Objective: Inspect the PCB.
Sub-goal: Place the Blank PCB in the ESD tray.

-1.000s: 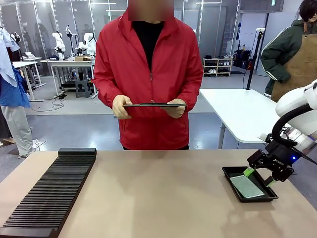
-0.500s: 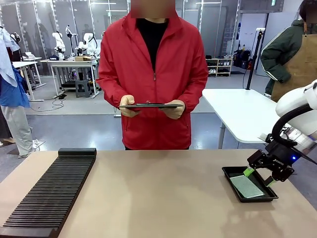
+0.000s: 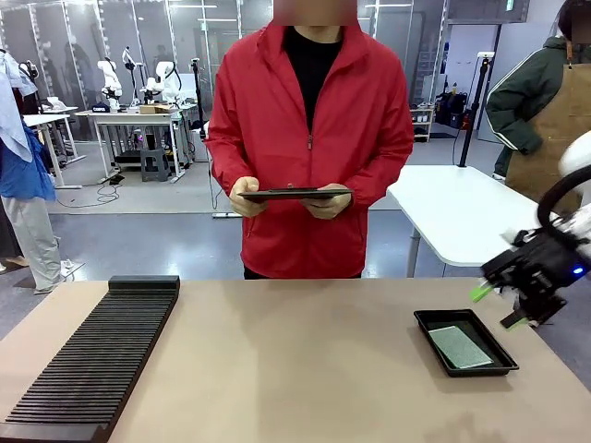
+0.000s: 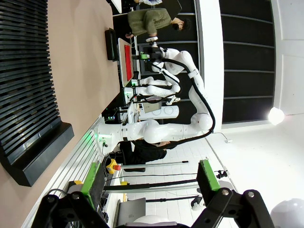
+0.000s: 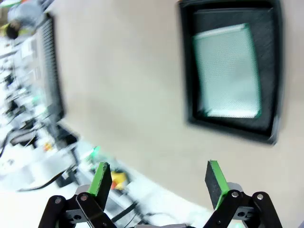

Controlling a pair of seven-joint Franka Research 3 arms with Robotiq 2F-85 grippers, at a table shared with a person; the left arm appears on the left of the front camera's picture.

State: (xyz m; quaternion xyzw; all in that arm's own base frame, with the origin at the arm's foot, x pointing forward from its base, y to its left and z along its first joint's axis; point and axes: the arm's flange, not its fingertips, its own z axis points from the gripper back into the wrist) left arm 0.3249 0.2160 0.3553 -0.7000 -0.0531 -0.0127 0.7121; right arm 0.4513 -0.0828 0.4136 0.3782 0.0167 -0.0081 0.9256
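PCB [image 3: 463, 346] — pale green, dotted, flat in black tray [image 3: 434, 323].

Black ribbed rack [image 3: 92, 355] lies at the counter's [image 3: 295, 369] left; shallow black tray [image 3: 434, 323] right; a red-jacketed person [image 3: 309, 138] holds a dark tablet [image 3: 294, 195].

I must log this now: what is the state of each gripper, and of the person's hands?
Left gripper: open, empty.
Right gripper: open, empty, raised beside the tray.
Person's hands: holding a tablet.
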